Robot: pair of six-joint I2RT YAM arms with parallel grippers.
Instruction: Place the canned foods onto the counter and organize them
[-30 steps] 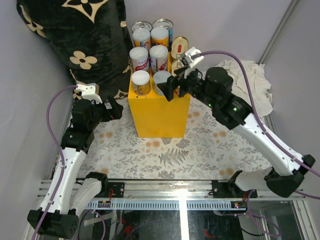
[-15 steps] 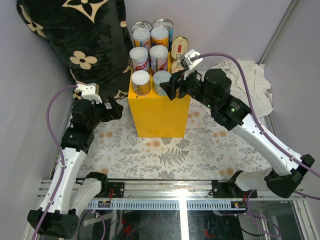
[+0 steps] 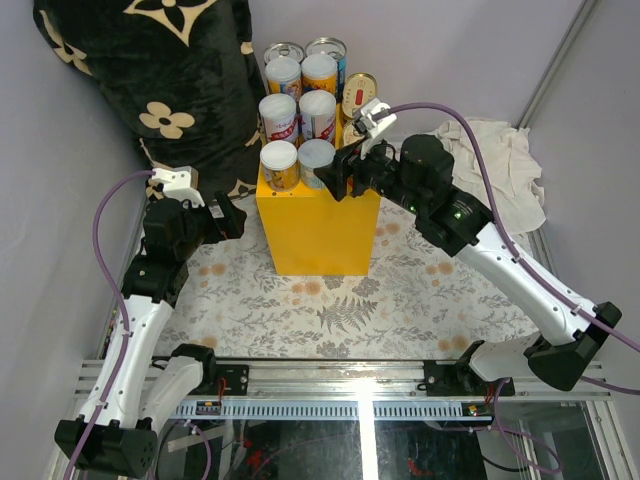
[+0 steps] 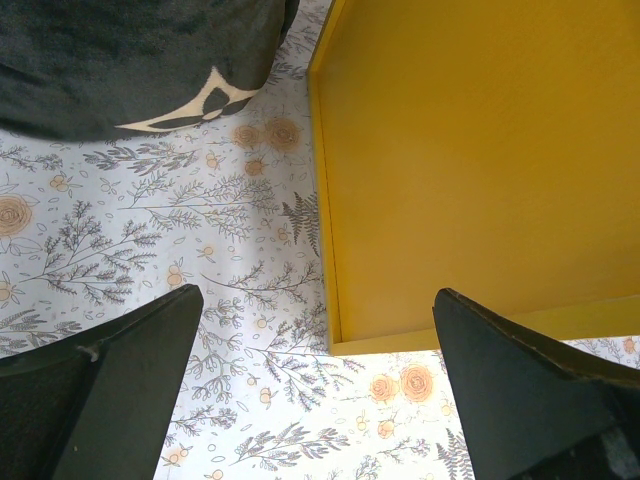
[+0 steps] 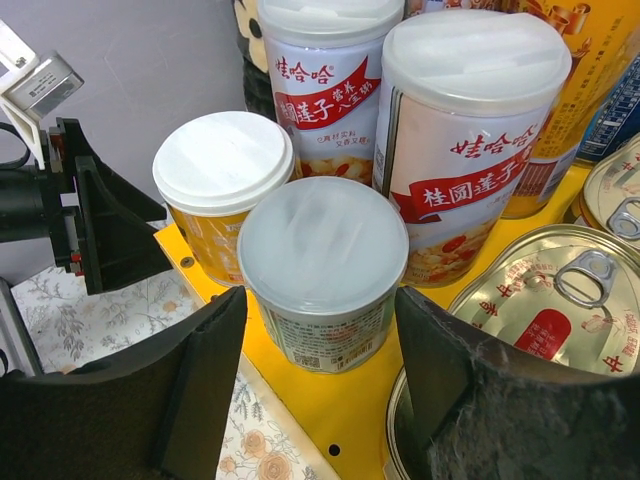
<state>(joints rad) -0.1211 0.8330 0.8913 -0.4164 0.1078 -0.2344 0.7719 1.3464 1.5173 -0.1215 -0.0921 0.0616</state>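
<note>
The yellow counter (image 3: 320, 235) stands on the floral mat, and the canned foods crowd its top. A small white-lidded can (image 3: 317, 157) stands at the front edge, beside an orange-labelled can (image 3: 281, 163). Two red-and-white cans (image 3: 318, 112) stand behind them, with taller cans (image 3: 320, 70) further back. An oval gold tin (image 3: 359, 95) lies at the right. My right gripper (image 3: 335, 172) is part open around the small can (image 5: 322, 260), one finger (image 5: 200, 380) at each side, and the can rests upright on the counter top (image 5: 330, 400). My left gripper (image 3: 232, 218) hangs open and empty beside the counter's left wall (image 4: 450, 150).
A black cushion with cream flowers (image 3: 150, 70) leans at the back left, touching the counter's corner. A crumpled white cloth (image 3: 500, 160) lies at the right by the wall. The floral mat (image 3: 330, 310) spreads in front of the counter. Grey walls close in on both sides.
My right gripper's fingers have closed in on the small white-lidded can. The can has shifted slightly left, toward the orange can. The left arm has not moved.
</note>
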